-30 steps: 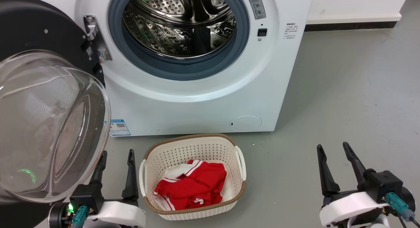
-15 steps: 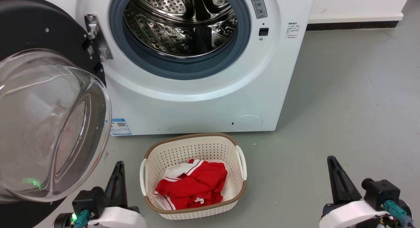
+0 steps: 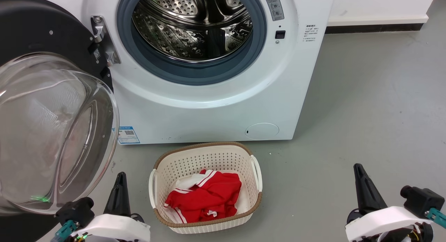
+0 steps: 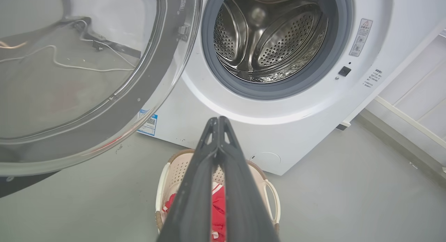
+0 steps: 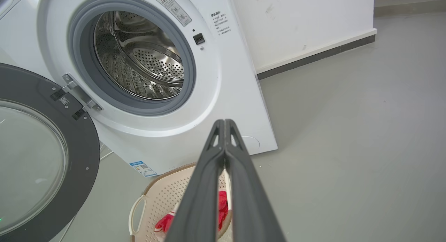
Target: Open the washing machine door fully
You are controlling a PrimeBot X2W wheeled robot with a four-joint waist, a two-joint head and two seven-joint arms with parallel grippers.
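Observation:
The washing machine (image 3: 209, 109) stands white and boxy ahead, its steel drum (image 3: 195, 22) exposed inside the grey gasket. The washing machine door (image 3: 35, 29) is swung out wide on its left hinge, and its clear glass bowl (image 3: 52, 130) bulges toward me at the left. My left gripper (image 3: 121, 177) sits low beside the bowl's lower edge, apart from it, shut on nothing. My right gripper (image 3: 358, 169) is at the lower right over bare floor, also shut and empty. The left wrist view shows the left gripper (image 4: 217, 120) with fingers pressed together; the right wrist view shows the same of the right gripper (image 5: 224, 122).
A cream laundry basket (image 3: 205, 145) with a red-and-white garment (image 3: 205, 196) sits on the grey floor in front of the machine, between my grippers. A white wall with a dark skirting (image 3: 369, 27) runs behind at the right. Cables (image 4: 69, 64) lie on the floor beyond the door.
Both grippers have gone from open to shut and have sunk lower in the head view. The door and the basket have stayed put.

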